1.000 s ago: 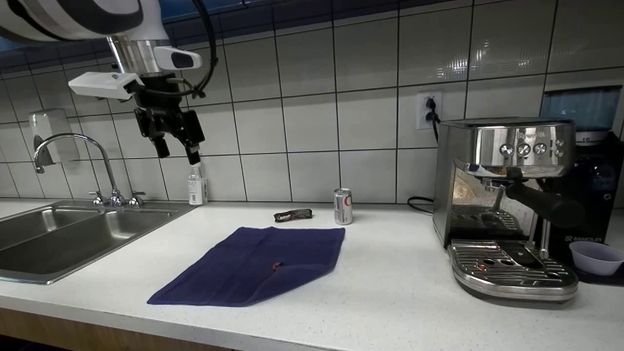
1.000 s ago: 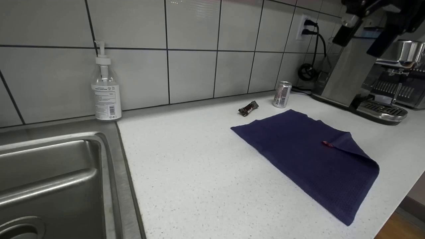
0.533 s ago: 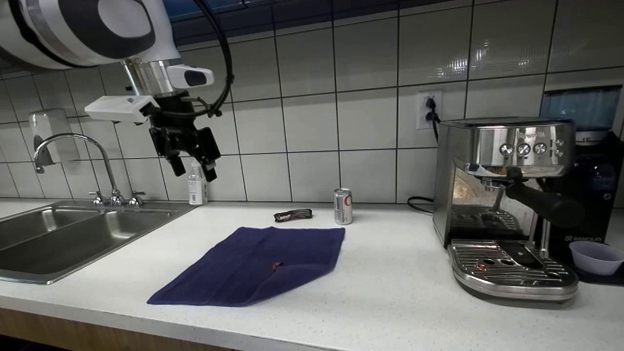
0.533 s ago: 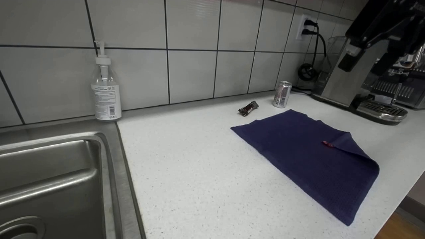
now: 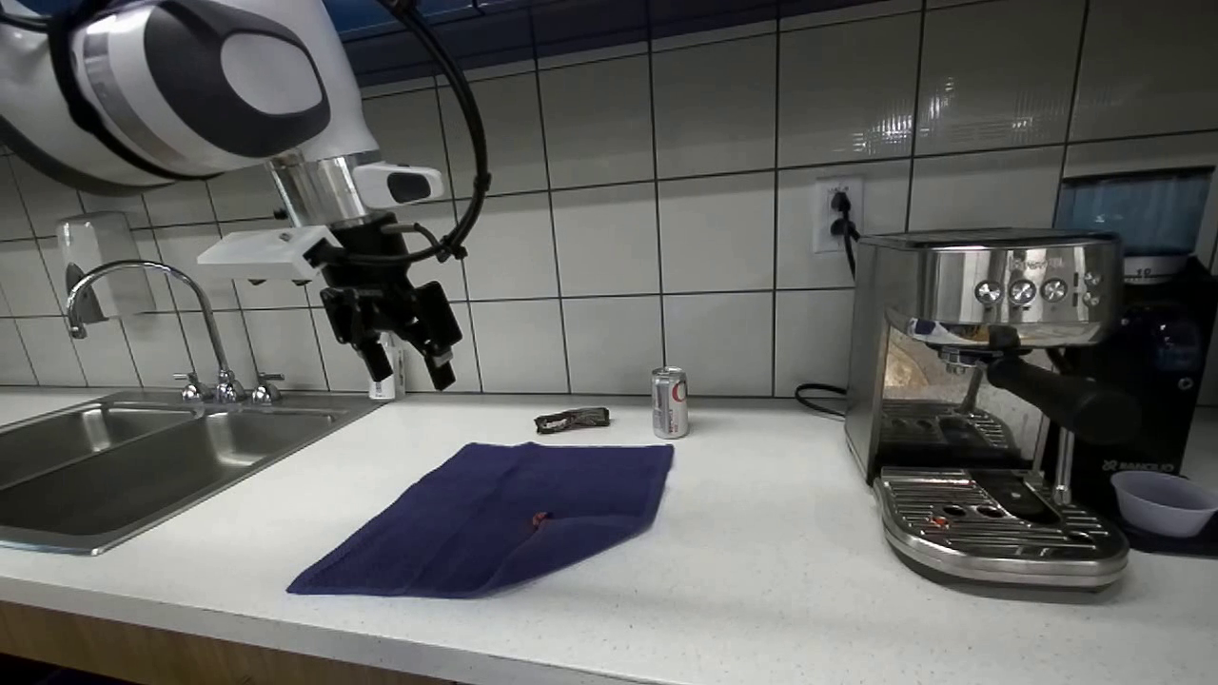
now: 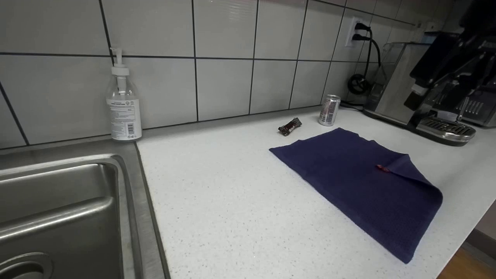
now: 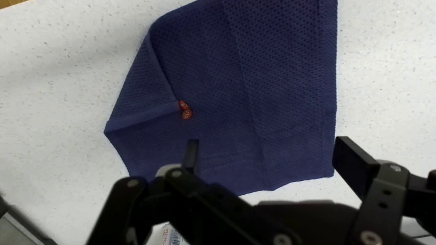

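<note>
My gripper [image 5: 411, 369] is open and holds nothing. It hangs in the air above the counter, with the dark blue cloth [image 5: 495, 504] nearest below it. In the wrist view its two fingers [image 7: 356, 163] are wide apart over the cloth [image 7: 279, 85]. The cloth lies flat with one corner folded over, and a small red tag [image 7: 186, 113] shows at that fold. A silver can [image 6: 329, 110] stands upright behind the cloth, and it partly shows in the wrist view [image 7: 168, 234]. A dark wrapped bar [image 5: 572, 420] lies beside the can; the wrist view does not show it.
A steel espresso machine [image 5: 990, 285] stands on the counter, with a pale purple bowl [image 5: 1165, 502] beside it. A sink [image 5: 219, 447] with a tall faucet [image 5: 152, 266] is at the opposite end. A pump bottle [image 6: 124, 116] stands by the tiled wall [image 6: 224, 85].
The arm has moved down and, in an exterior view, to the right, so the gripper is lower over the counter. The gripper stays open. The cloth, can and wrapped bar have not moved.
</note>
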